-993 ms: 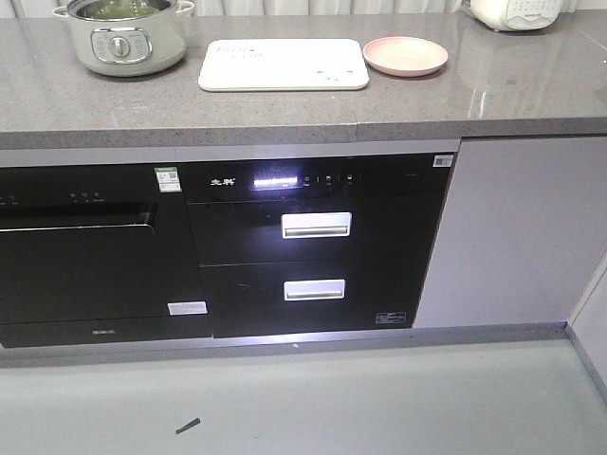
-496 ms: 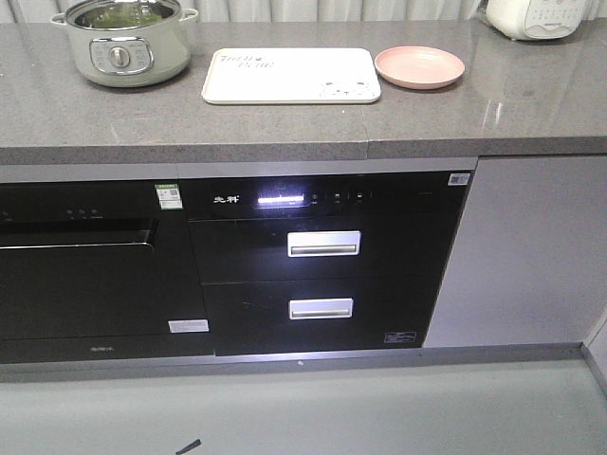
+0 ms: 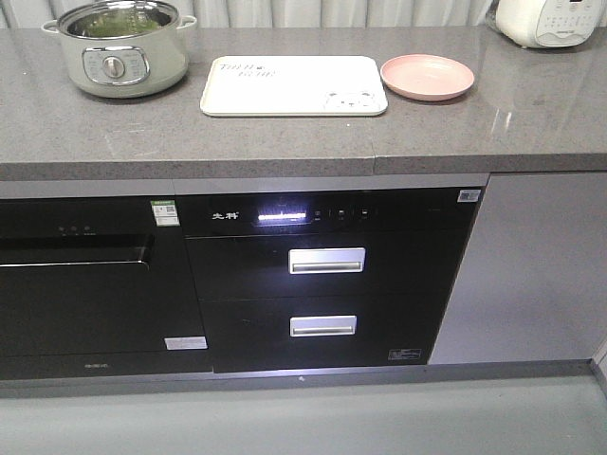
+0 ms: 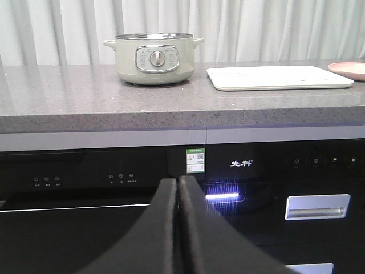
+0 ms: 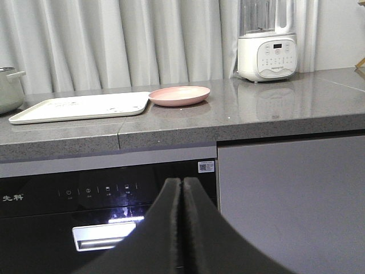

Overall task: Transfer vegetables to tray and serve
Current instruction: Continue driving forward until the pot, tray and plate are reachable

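**both pincers closed, greens in the pot**

you are facing a long grey speckled stone countertop (image 3: pixel 285 142), polished enough to carry reflections. below it run glossy black glass appliance fronts (image 3: pixel 95 303) with two brushed metal drawer handles (image 3: pixel 326 261).

on the stone lies the tray (image 3: pixel 285 90): cream-white plastic, a rounded rectangle with a raised rim, a bear face at its near right corner and lettering at the far left. left of it, apart, stands a round pale green pot (image 3: pixel 119 66) with a steel rim, side handles and a dial. the vegetables (image 3: pixel 119 21) show as ruffled green inside it. just right of the tray sits a shallow round pink plate (image 3: pixel 427 78); a white blender base (image 5: pixel 267 54) stands further right.

your left pincer (image 4: pixel 178 181) is closed, its matte black fingers pressed together and empty, above counter height with the pot up ahead and the tray to its right. your right pincer (image 5: pixel 182 180) is closed and empty too, the tray to its left.
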